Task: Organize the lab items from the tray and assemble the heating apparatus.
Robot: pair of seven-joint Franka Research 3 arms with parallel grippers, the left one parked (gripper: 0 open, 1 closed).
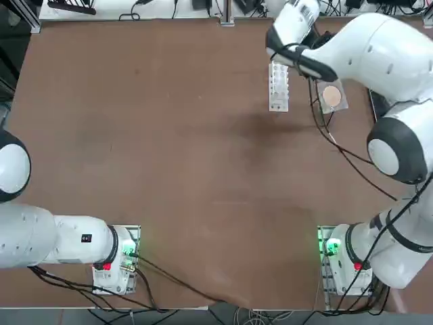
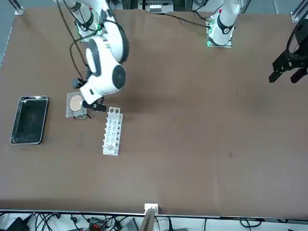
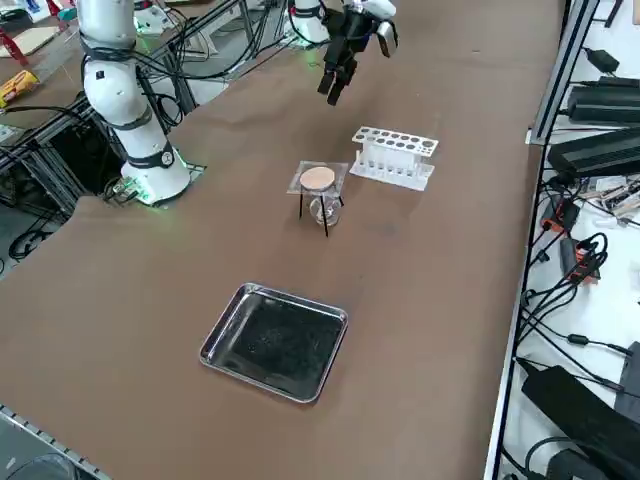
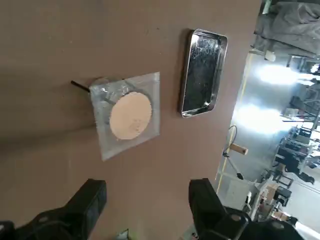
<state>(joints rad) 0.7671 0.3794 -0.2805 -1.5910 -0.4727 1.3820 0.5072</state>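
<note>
Hovering with its fingers spread and nothing between them, the right gripper point(image 4: 147, 192) is above the table point(image 3: 430, 290). The mesh square point(image 3: 318, 179) lies on the tripod point(image 3: 324, 212), the burner point(image 3: 325, 208) beneath; the tray point(image 3: 274, 341) sits apart.

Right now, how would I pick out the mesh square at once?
Start from the shiny rectangular tray on the brown table. Between it and the white rack with holes stands a thin-legged black tripod, and the mesh square lies on top. Unlike either neighbour, it is a thin sheet with a round tan centre.
</note>
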